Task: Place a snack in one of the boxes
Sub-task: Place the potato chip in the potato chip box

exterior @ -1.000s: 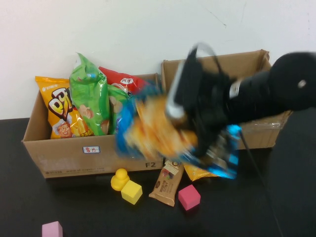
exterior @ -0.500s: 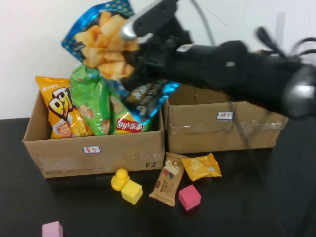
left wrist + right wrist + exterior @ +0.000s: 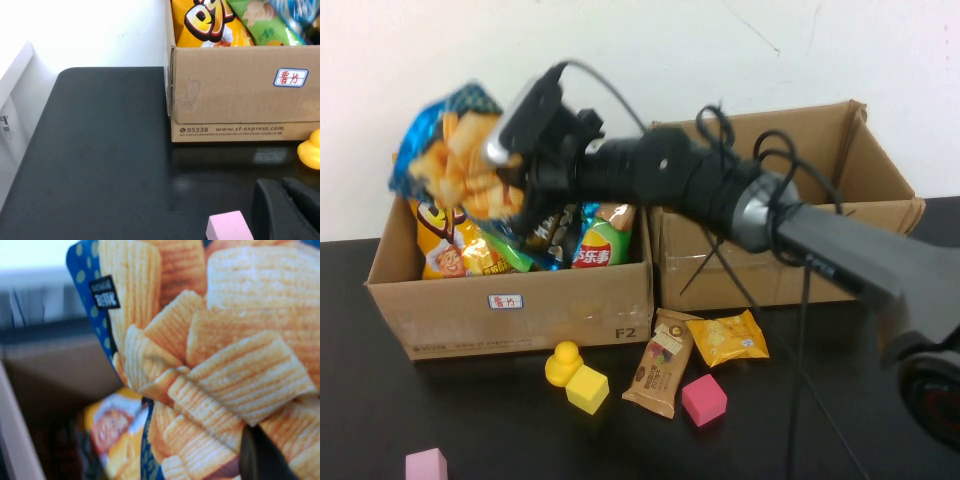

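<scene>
carrying step, late stage: right gripper (image 3: pixel 510 195) clamped narrow on the blue chip bag (image 3: pixel 445 160), reaching from the right across the table and hanging over the left end of the left box (image 3: pixel 510 315). bag held clear above the box rim, tilted, partly overlapping the orange snack bag (image 3: pixel 445 250) and the other packets already standing inside; in the right wrist view, ridged-chip print on the blue chip bag (image 3: pixel 220 355) filling most of the frame, with a dark finger (image 3: pixel 260 455) pressed against it. right box (image 3: pixel 790 250), the taller one with tape strips, standing just beside the left one and apparently not the target. left gripper (image 3: pixel 287 210) parked low near the table front, beside a pink block (image 3: pixel 230 227) and near the yellow duck (image 3: pixel 312 150); cannot tell how its jaws stand. still loose on the table in front of the boxes: a snack bar (image 3: pixel 660 375), a small yellow packet (image 3: pixel 728 338), a yellow block (image 3: pixel 586 388) and a magenta block (image 3: pixel 703 399). next move, by judgement: lower the bag into a gap between the standing packets, then release. crowded box, so a slow descent and an angle matching the neighbours likely needed; a release too high or off-centre risks the bag tipping over the side wall.
</scene>
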